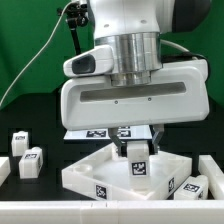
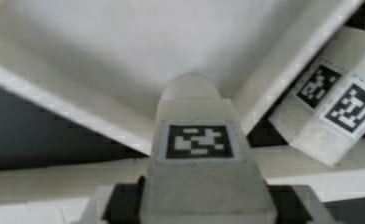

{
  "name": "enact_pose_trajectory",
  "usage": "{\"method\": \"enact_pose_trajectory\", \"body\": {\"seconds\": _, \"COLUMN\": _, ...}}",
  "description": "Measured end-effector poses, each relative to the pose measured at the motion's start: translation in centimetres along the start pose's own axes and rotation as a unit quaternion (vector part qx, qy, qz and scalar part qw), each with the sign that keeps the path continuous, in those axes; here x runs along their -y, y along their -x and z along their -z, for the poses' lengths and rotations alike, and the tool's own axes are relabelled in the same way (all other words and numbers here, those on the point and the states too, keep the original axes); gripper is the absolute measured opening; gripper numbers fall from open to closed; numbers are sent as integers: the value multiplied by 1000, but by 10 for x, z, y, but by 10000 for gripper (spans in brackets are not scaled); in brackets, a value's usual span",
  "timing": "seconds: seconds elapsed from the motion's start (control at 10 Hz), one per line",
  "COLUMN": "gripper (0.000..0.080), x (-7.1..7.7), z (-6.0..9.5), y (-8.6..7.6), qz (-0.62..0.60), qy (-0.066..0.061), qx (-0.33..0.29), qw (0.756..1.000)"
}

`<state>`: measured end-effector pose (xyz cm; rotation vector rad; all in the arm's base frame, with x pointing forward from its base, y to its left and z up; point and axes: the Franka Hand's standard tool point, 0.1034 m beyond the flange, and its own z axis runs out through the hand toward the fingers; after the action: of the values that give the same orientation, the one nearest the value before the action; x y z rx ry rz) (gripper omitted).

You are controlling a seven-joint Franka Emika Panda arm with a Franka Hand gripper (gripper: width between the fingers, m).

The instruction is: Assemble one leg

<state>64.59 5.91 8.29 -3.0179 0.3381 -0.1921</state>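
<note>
My gripper [image 1: 136, 151] is shut on a leg [image 1: 138, 167], a small white post with a square tag on its face. I hold it upright over the inside of the large white tray-shaped piece [image 1: 85, 174]. I cannot tell whether the leg's lower end touches the piece. In the wrist view the leg [image 2: 200, 135] fills the middle, with the gripper [image 2: 205, 203] shut on it and a black pad [image 2: 133, 196] pressed against each side. The tray-shaped piece's raised wall [image 2: 90, 75] runs beyond the leg.
Loose legs lie at the exterior view's left [image 1: 20, 142] [image 1: 32, 161] and right [image 1: 193, 187] [image 1: 214, 185]. One of them shows close beside the held leg in the wrist view [image 2: 339, 100]. The marker board [image 1: 93, 133] lies behind the tray-shaped piece. A green backdrop is behind the table.
</note>
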Motion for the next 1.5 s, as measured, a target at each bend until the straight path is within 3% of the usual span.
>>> {"method": "enact_pose_trajectory", "body": {"seconds": 0.3, "gripper": 284, "x": 20, "z": -2, "y": 7, "qz": -187, "qy": -2, "qx": 2, "qw": 982}}
{"method": "enact_pose_trajectory", "body": {"seconds": 0.5, "gripper": 284, "x": 35, "z": -3, "y": 11, "qz": -316, "qy": -7, "qx": 10, "qw": 949}}
{"method": "enact_pose_trajectory", "body": {"seconds": 0.7, "gripper": 284, "x": 38, "z": -4, "y": 12, "qz": -356, "qy": -10, "qx": 13, "qw": 934}}
{"method": "enact_pose_trajectory", "body": {"seconds": 0.8, "gripper": 284, "x": 39, "z": -4, "y": 12, "qz": -354, "qy": -11, "qx": 13, "qw": 935}}
{"method": "enact_pose_trajectory", "body": {"seconds": 1.0, "gripper": 619, "x": 38, "z": -4, "y": 12, "qz": -286, "qy": -11, "qx": 12, "qw": 958}}
{"method": "enact_pose_trajectory", "body": {"seconds": 1.5, "gripper": 649, "x": 39, "z": -4, "y": 12, "qz": -99, "qy": -12, "qx": 9, "qw": 995}}
